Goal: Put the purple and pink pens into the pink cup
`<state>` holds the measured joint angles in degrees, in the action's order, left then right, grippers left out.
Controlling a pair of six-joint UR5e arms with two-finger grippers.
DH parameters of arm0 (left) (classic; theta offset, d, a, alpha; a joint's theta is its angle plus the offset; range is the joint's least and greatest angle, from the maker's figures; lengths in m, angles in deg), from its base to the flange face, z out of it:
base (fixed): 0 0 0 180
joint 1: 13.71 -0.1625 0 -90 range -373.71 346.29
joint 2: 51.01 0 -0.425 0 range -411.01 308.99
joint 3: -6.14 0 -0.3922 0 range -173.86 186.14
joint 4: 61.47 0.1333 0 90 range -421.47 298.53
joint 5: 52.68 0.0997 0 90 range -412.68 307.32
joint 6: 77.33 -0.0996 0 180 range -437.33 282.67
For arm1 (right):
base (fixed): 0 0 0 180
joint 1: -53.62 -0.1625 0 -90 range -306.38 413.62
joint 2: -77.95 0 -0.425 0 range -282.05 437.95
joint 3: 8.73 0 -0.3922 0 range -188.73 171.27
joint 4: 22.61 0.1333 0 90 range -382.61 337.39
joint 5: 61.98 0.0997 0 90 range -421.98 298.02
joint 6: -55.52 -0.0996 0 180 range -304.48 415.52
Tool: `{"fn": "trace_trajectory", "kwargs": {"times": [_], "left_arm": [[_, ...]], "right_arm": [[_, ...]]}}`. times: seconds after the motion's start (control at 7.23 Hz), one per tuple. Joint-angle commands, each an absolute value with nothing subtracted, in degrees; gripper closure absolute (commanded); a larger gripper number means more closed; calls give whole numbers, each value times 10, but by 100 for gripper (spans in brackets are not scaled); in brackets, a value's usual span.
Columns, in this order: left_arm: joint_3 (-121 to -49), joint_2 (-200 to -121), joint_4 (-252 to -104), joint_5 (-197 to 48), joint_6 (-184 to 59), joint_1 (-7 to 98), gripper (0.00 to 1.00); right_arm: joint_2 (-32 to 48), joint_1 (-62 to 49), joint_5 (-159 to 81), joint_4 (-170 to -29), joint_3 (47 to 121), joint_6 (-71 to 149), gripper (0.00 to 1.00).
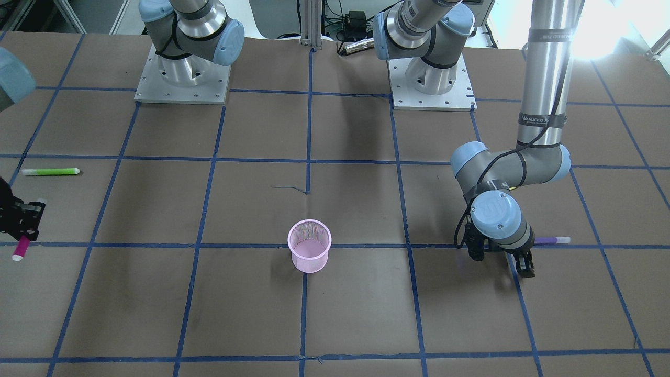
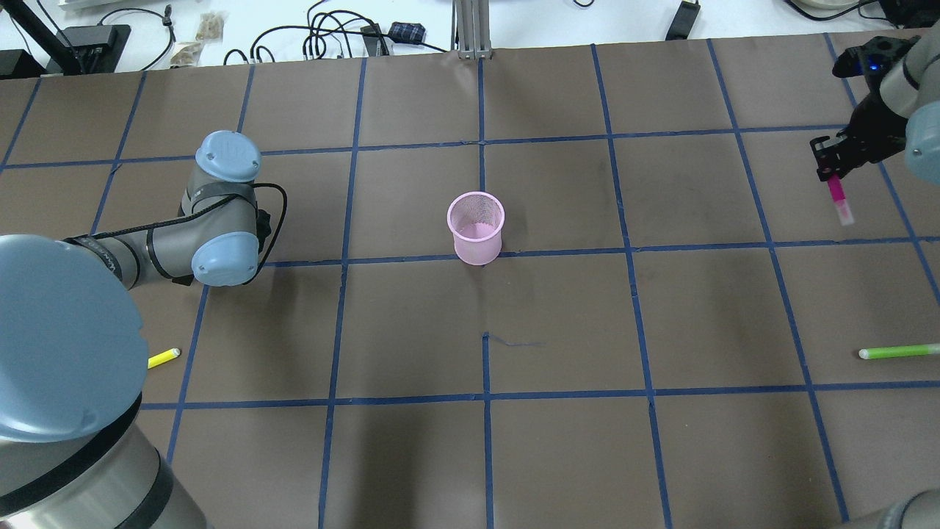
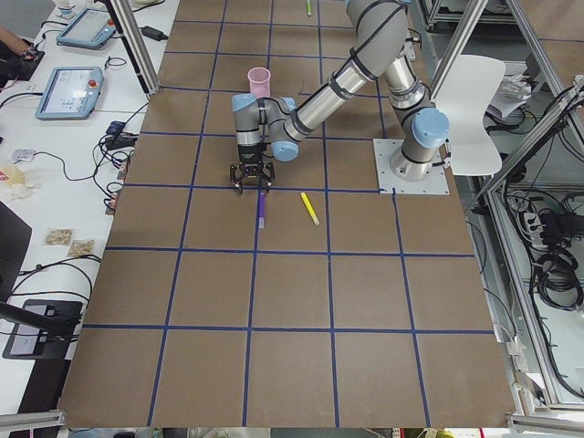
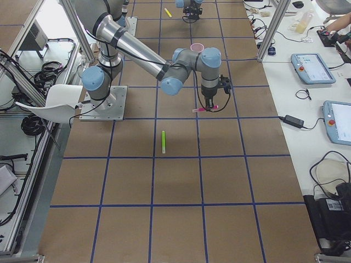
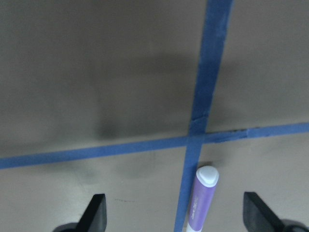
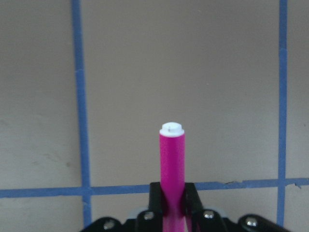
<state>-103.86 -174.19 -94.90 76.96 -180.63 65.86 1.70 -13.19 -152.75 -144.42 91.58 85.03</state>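
Observation:
The pink mesh cup stands upright mid-table, also in the overhead view. My right gripper is shut on the pink pen, far to the cup's right. In the right wrist view the pink pen sticks out from between the fingers. The purple pen lies on the table. My left gripper is open and low over it, with the pen's white-capped end between the fingers. It is not gripped.
A green pen lies on the table's right side, nearer the robot than my right gripper. A yellow pen lies by my left arm. Blue tape lines grid the brown table. The arm bases stand at the back.

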Motion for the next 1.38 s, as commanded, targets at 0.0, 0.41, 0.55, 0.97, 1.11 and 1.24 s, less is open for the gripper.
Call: {"fn": "trace_trajectory", "kwargs": {"times": [0.0, 0.41, 0.55, 0.97, 1.11, 1.24], "left_arm": [[-1065, -1745, -899, 792, -1806, 658, 0], [-1099, -1744, -832, 793, -1809, 657, 2], [-1099, -1744, -830, 794, -1809, 657, 11], [-1099, -1741, -830, 794, -1810, 657, 97], [-1099, -1740, -830, 793, -1808, 657, 100], [-1099, -1739, -830, 793, -1808, 657, 100]], "right_arm": [[-11, -207, -1517, -1428, 916, 830, 100], [-19, -316, -1461, -1413, 918, 677, 100], [-12, -389, -1462, -1455, 916, 610, 100], [9, -542, -1573, -1633, 923, 470, 100], [31, -573, -1596, -1724, 937, 458, 100], [52, -595, -1601, -1817, 967, 423, 100]]}}
